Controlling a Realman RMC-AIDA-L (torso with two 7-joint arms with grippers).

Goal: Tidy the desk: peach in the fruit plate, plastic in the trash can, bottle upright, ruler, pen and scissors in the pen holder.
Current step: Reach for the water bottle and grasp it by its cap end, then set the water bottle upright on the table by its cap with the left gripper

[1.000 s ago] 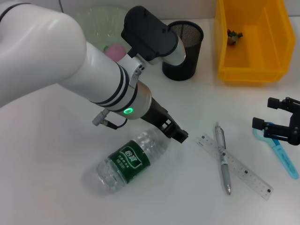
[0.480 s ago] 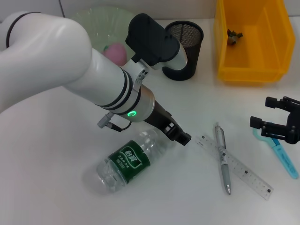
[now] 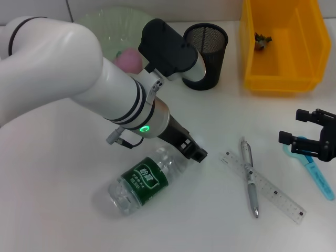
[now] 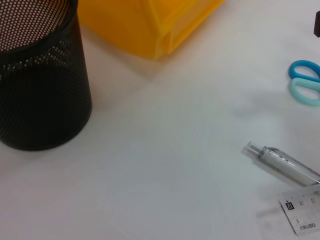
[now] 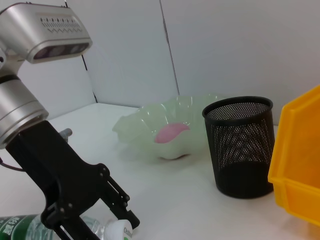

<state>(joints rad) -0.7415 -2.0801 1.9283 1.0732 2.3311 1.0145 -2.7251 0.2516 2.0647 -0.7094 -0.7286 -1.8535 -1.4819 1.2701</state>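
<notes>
Reaching down and across the white bench [image 3: 63,220], the left arm slants toward the cap end of a clear plastic water bottle [image 3: 143,180] with a green label, which lies on its side. The left gripper [image 3: 195,153] sits at the bottle's white cap [image 5: 120,232]; its black fingers [image 5: 117,200] bracket the cap, but I cannot tell whether they press on it. The right gripper [image 3: 310,137] hovers at the bench's right edge above the blue-handled scissors [image 3: 314,169], fingers spread and holding nothing. A silver pen [image 3: 250,176] lies crossed over a transparent ruler [image 3: 265,186]. Behind stand a black mesh pen holder [image 3: 206,55], a yellow plastic bin [image 3: 281,44] with a small dark scrap inside, and a ruffled pale-green fruit plate [image 5: 165,125] holding the pink peach [image 5: 171,133].
</notes>
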